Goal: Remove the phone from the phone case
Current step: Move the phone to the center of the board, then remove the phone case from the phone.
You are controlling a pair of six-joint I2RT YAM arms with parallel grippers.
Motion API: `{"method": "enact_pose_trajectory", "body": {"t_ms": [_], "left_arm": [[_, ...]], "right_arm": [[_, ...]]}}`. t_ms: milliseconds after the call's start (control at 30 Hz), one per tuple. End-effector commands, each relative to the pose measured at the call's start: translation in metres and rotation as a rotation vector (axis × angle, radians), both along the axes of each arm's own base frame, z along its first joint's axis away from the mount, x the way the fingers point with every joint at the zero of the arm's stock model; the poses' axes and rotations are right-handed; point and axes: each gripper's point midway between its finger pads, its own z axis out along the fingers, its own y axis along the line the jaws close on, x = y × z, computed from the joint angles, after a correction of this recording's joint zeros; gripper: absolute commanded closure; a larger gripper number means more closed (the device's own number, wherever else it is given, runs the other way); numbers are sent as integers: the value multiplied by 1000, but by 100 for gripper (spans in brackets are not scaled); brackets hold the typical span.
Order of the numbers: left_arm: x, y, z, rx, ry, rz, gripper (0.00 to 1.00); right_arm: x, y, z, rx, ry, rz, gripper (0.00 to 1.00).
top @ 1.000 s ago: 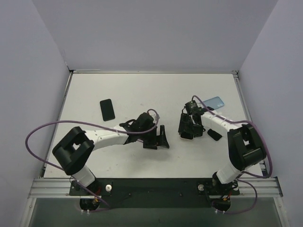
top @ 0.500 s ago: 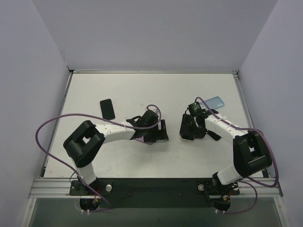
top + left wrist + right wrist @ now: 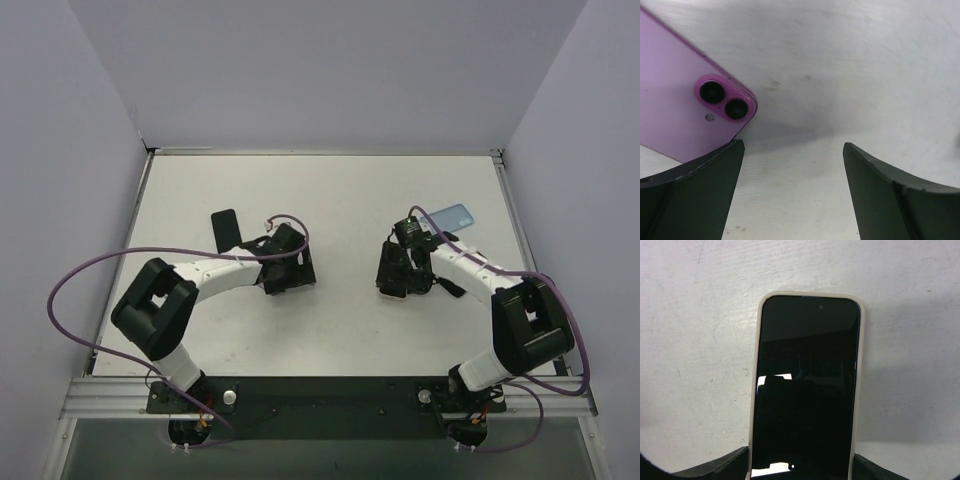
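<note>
Not done: phone (image 3: 807, 390) sits in cream case (image 3: 757, 390), pinched by right gripper (image 3: 800, 463) jaws. Left gripper (image 3: 792, 170) jaws spread, empty, near pink phone (image 3: 675, 115). Removal all left.

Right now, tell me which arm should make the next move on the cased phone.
Right. The right gripper has the cased phone between its fingers, which sit against both case edges. The left gripper is open over the table, with only a purple phone off to one side.
</note>
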Motion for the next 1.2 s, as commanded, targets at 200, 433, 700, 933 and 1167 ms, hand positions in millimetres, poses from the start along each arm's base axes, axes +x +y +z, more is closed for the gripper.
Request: {"method": "enact_pose_trajectory", "body": {"t_ms": [200,433,700,933,1167], "left_arm": [[25,64,2,86,17,134,8],[0,-10,53,-482,31,50,7],[-13,-64,91,-961,91,26,3],[-8,-87,94,-1106,105,-1,3],[-6,-106,80,-1118,153,-18,13]], "right_arm": [[-32,58,18,14,-84,232,100],[-38,72,29,113,-166,261,100],[-32,86,40,174,-212,282,100],[-38,102,51,225,-223,343,100],[-48,118,55,283,-209,388,100]]}}
